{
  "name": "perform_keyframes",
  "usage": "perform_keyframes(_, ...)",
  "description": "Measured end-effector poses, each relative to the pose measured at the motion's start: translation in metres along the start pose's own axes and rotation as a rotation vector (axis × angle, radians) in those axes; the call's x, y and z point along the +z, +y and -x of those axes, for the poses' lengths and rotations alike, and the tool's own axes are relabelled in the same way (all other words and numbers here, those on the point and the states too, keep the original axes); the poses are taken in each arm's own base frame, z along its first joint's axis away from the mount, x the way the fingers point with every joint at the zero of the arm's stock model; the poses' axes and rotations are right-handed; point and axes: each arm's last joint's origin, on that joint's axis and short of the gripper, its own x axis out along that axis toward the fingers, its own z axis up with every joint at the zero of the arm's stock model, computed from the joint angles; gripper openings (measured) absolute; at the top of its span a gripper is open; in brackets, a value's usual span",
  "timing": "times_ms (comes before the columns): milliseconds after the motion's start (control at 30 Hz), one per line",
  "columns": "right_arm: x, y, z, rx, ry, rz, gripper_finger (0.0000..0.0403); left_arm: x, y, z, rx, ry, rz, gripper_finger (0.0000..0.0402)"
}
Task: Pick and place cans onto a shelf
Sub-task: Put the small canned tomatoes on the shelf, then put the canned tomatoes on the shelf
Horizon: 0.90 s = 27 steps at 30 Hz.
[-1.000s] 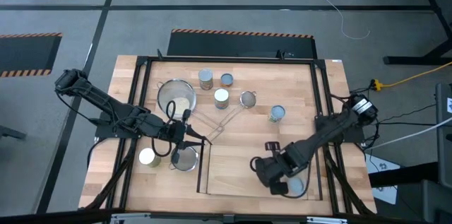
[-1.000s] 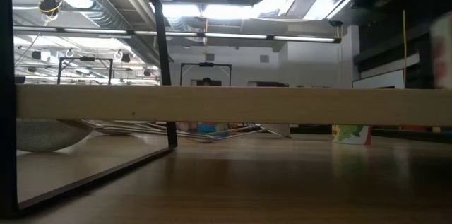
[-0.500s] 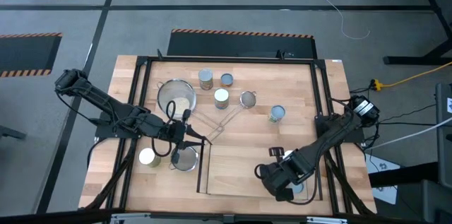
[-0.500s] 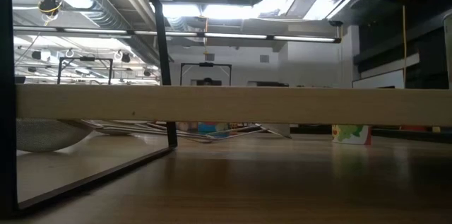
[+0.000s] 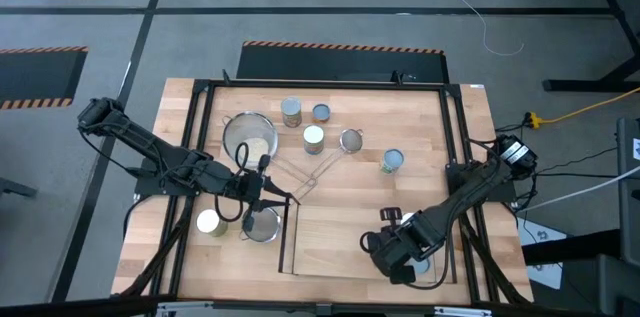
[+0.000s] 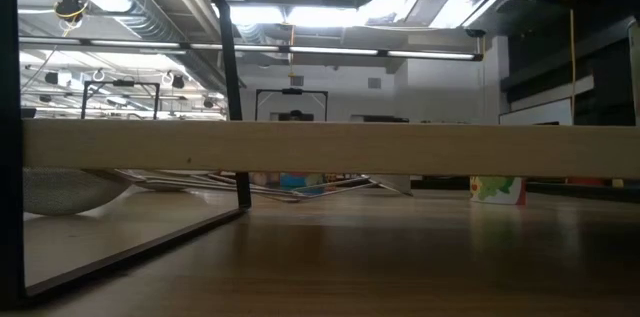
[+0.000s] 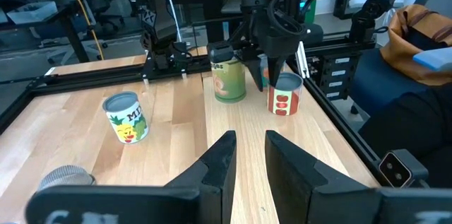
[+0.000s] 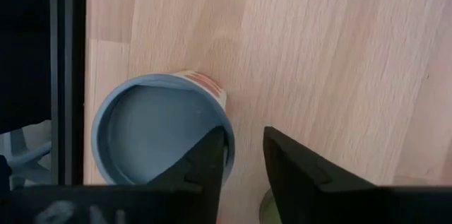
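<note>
The shelf [image 5: 335,237] lies at the table's near middle. On its right end stand a red-labelled can [image 7: 284,94] with a blue-grey top [image 8: 159,139] and a green-labelled can [image 7: 229,74]. My right gripper [image 8: 244,139] points down over the red-labelled can's edge, open, with bare shelf wood between its fingers. My left gripper [image 7: 248,146] waits open at the shelf's left end [image 5: 285,197], holding nothing. Several more cans [image 5: 313,139] stand on the tabletop, one with a yellow label [image 7: 127,116]. My right gripper comes down from above with one finger [image 8: 212,157] over the red-labelled can's rim [image 8: 224,121], on the side toward the other finger. I cannot tell whether the finger touches the rim. The can stands upright on the shelf.
Wire strainers [image 5: 250,137] [image 5: 352,140] [image 5: 262,225] lie on the table's left and middle, their handles crossing near the shelf's far left corner. A can [image 5: 210,222] stands beside the left arm. Black frame rails [image 5: 460,157] run along the table's edges.
My right gripper has swung a little toward the table's right and near edges over the shelf's right end, then kept still. It now covers most of the can there in the high view.
</note>
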Motion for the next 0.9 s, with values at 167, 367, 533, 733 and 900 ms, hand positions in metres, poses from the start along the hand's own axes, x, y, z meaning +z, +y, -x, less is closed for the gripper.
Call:
perform_keyframes(167,0.001,-0.002,0.002,0.002,-0.003,-0.005,0.0110,0.000,0.000,0.000,0.000,0.000,0.000,0.0069)
perform_keyframes(367,0.011,-0.003,0.023,0.016,-0.035,0.029,0.0110,0.000,0.000,0.000,0.001,0.000,0.000,0.0069)
perform_keyframes(533,0.029,-0.010,0.042,0.036,-0.106,0.126,0.0110,0.000,0.000,0.000,0.000,0.000,0.000,0.0069)
perform_keyframes(733,0.056,-0.047,0.059,-0.178,-0.225,0.259,0.0110,0.000,0.000,0.000,0.000,0.000,0.000,0.0069)
perform_keyframes(900,0.082,-0.102,0.064,-0.393,-0.281,0.338,0.0110,0.000,0.000,0.000,0.000,0.000,0.000,0.0069)
